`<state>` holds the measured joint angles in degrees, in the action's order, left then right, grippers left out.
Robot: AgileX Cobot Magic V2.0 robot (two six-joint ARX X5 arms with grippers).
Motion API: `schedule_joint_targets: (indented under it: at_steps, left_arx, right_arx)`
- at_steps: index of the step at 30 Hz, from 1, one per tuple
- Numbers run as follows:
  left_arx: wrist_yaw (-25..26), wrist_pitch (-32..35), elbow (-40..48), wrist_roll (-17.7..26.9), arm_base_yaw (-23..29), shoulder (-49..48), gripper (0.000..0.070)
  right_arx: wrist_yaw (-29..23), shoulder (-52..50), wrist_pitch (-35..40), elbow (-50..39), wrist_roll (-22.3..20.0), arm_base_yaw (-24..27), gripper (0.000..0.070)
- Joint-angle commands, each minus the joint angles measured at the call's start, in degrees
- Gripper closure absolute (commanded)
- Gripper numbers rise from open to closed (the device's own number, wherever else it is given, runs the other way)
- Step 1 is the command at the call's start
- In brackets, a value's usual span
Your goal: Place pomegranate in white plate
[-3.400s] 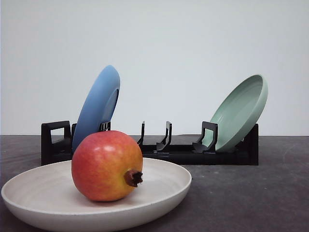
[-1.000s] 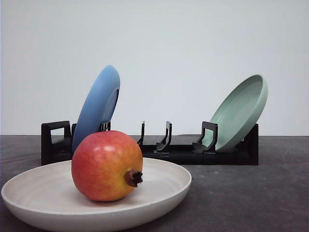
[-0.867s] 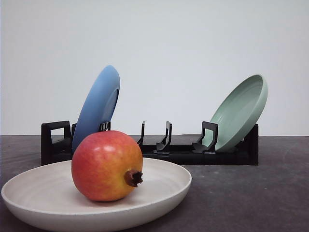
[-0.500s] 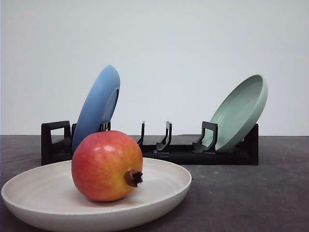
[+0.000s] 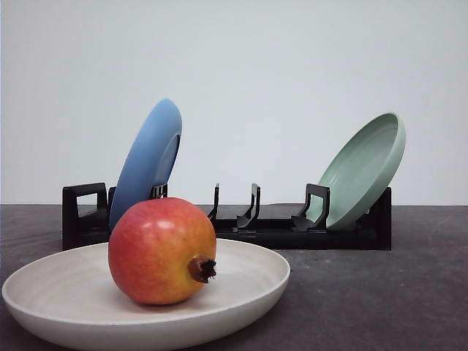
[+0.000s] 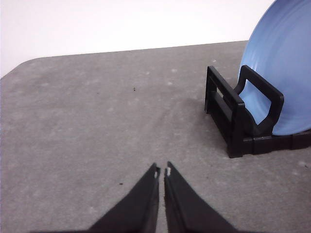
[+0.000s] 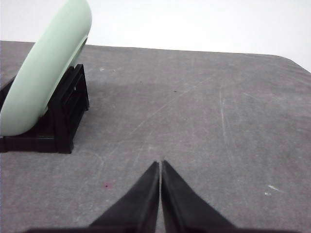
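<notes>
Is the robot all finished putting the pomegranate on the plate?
It looks finished. The pomegranate sits inside the white plate. Nothing is in hand: the left gripper and right gripper are shut on nothing, over bare table. Nothing appears left.

The pomegranate (image 5: 161, 251) had smooth, glossy skin with a soft sheen. The white plate (image 5: 248, 292) under it looked matt, with faint concentric rings. The blue plate (image 5: 143, 164) and green plate (image 5: 363, 170) looked smooth and satin. The rack (image 5: 281, 232) seemed black plastic. The tabletop (image 6: 87, 126) was dull grey, finely speckled and scuffed.
</notes>
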<state>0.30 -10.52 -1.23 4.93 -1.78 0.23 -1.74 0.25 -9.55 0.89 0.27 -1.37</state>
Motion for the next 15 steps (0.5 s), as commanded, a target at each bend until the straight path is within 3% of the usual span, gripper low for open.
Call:
schedule_joint_targets:
  at_steps: [1, 15]
  left_arx:
    - [0.14, -0.22, 0.55, 0.26, -0.09, -0.07, 0.07]
    - [0.15, -0.22, 0.55, 0.26, -0.09, -0.07, 0.07]
  right_arx:
    - [-0.2, -0.04, 0.51, -0.2, 0.59, 0.11, 0.07]
    - [-0.2, -0.04, 0.51, -0.2, 0.59, 0.11, 0.07]
